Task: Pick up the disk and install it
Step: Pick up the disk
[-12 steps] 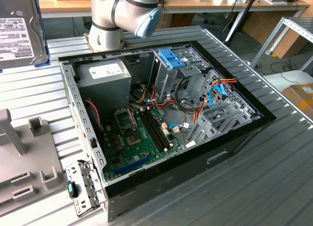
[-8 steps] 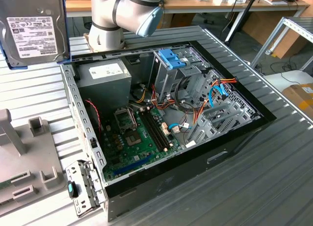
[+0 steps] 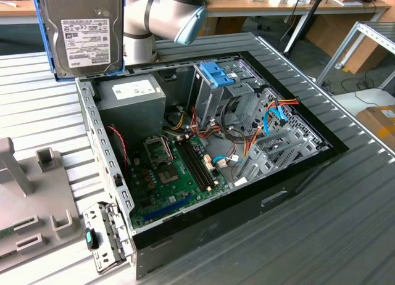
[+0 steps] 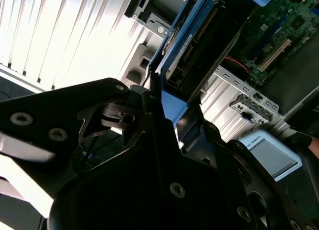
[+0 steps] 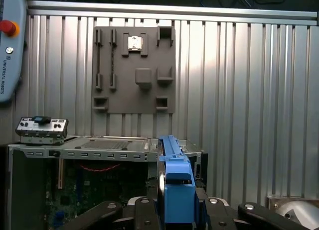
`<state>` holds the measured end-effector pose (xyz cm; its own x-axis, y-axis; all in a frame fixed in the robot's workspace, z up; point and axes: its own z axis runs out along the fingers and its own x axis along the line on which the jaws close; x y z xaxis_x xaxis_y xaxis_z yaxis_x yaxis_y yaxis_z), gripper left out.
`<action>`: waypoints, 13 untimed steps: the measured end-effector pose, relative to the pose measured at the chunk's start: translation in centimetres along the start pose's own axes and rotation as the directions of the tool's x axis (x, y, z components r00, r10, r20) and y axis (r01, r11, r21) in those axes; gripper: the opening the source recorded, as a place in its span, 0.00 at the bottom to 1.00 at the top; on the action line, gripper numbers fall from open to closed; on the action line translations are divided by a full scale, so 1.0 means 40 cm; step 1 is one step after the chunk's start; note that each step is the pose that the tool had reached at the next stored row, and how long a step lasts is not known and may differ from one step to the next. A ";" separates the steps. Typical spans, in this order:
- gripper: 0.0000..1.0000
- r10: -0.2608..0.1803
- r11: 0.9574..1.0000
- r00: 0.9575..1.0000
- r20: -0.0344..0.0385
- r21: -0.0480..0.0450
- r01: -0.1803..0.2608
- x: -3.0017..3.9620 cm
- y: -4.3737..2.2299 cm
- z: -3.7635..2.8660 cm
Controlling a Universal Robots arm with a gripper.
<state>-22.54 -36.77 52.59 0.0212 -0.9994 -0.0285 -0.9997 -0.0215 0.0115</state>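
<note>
The gripper (image 5: 177, 213) is clamping its jaws on the disk's (image 3: 85, 32) blue rail end, holding it upright, label showing (up over the open PC case's (image 3: 247, 214) edge, exterior view's left).

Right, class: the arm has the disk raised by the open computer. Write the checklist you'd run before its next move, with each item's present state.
1. Grip on the disk: ok. The gripper is shut on the disk, clamping its blue rail.
2. Disk off the table: ok. In the exterior view it hangs upright near one corner of the computer case.
3. Case open: ok. The side is off and the motherboard shows.
4. Slot free: cannot tell. The inside of the drive cage is hidden.
5. Path clear: not ok. Loose cables lie right beside the cage and could snag.
</note>
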 end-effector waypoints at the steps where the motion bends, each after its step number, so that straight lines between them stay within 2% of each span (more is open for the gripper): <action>1: 0.36 0.000 1.000 1.000 0.000 0.000 0.000 0.000 -0.008 0.000; 6: 0.36 0.000 1.000 1.000 0.001 0.001 0.000 0.000 -0.010 0.000; 9: 0.36 -0.001 1.000 1.000 0.001 0.008 0.001 0.000 -0.009 0.001; 13: 0.36 0.000 1.000 1.000 0.001 0.009 0.000 0.000 -0.009 0.001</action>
<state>-22.18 -36.77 52.56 0.0217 -0.9993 -0.0297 -0.9998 -0.0218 0.0028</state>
